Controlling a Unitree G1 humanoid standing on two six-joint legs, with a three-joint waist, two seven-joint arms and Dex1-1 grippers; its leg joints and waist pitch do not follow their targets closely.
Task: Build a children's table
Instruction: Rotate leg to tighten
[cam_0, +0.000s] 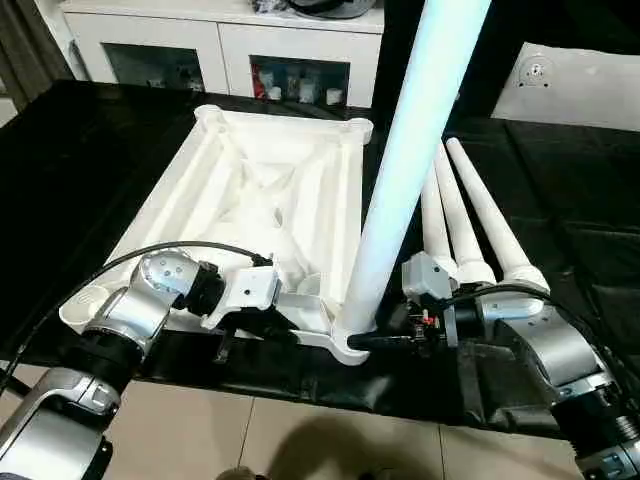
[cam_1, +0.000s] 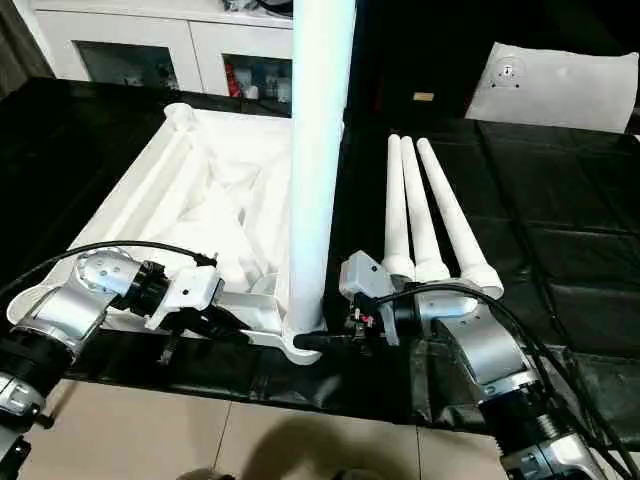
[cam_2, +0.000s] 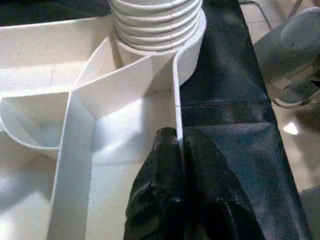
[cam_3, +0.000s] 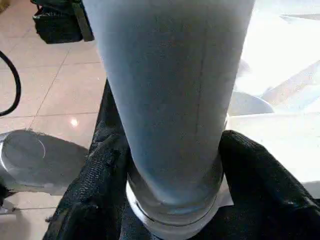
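Right wrist view, nearest the robot: the right gripper (cam_3: 172, 190) has its two black fingers (cam_3: 95, 175) either side of the base of the upright leg (cam_3: 170, 100), hugging its lowest part where it enters the near corner socket (cam_0: 352, 340). Whether the pads press the leg firmly cannot be told. Left wrist view: the left gripper (cam_2: 179, 165) is clamped together on the thin raised rim (cam_2: 176, 90) of the tabletop (cam_0: 270, 190), close to that same socket, where the leg's ribbed thread (cam_2: 155, 20) sits only partly sunk.

Risks, as judged. Because threads are exposed, the leg is probably not fully seated; if the right fingers let go or slip on the smooth taper, the tall leg could lean and cross-thread or topple toward the robot. If the left pinch slips off the narrow rim, the tabletop may rotate or slide on the black cloth (cam_0: 560, 200) as the leg is turned. The near corner lies at the cloth's edge, so a push could shove it off.

Appearance of the table. All white plastic; the tabletop lies upside down, ribbed underside up, with rounded sockets at its corners. One tapered round leg stands in the near right socket. Three loose legs (cam_0: 465, 215) lie side by side on the cloth to the right, beyond the right arm. Farthest back stands a white cabinet (cam_0: 220, 40).
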